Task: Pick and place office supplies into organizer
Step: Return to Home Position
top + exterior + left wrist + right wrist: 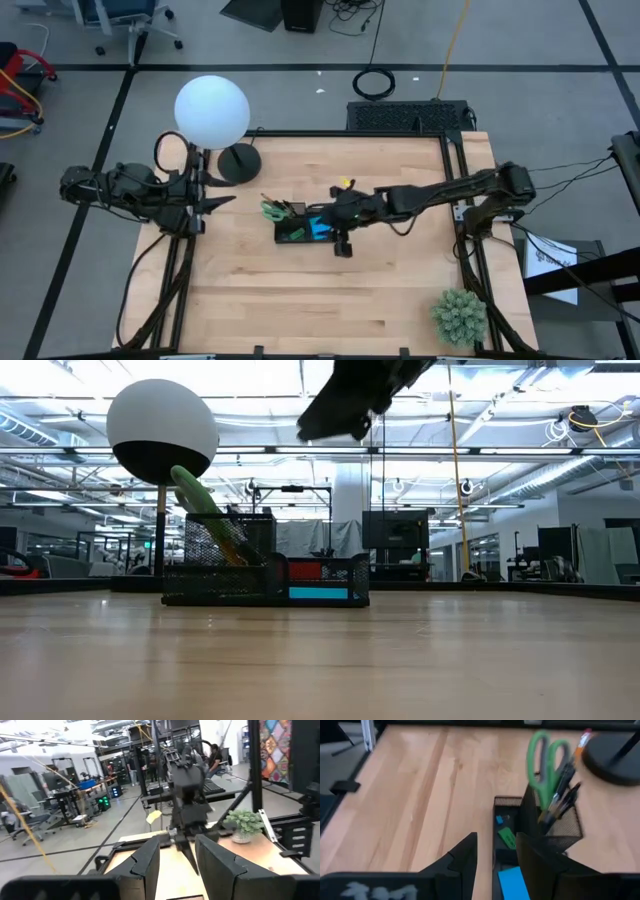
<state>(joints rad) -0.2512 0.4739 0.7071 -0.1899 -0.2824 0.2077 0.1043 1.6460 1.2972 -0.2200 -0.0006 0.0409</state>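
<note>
The black mesh organizer (297,228) stands mid-table. Its upright compartment holds the green-handled scissors (546,762), dark pens (563,795) and an orange pencil (581,742), all leaning handle-up. Its low compartment holds a green eraser (507,838) and a blue sticky-note pad (512,882). My right gripper (495,857) hangs open and empty above the organizer's right end, high over it in the low view (345,410). My left gripper (177,862) waits open and empty at the table's left edge (222,200), pointing level toward the organizer.
A lamp with a white globe (212,110) and round black base (238,162) stands at the far left. A green potted plant (460,315) sits at the near right corner. A small yellow thing (345,183) shows just beyond the right arm. Bare wood lies nearer than the organizer.
</note>
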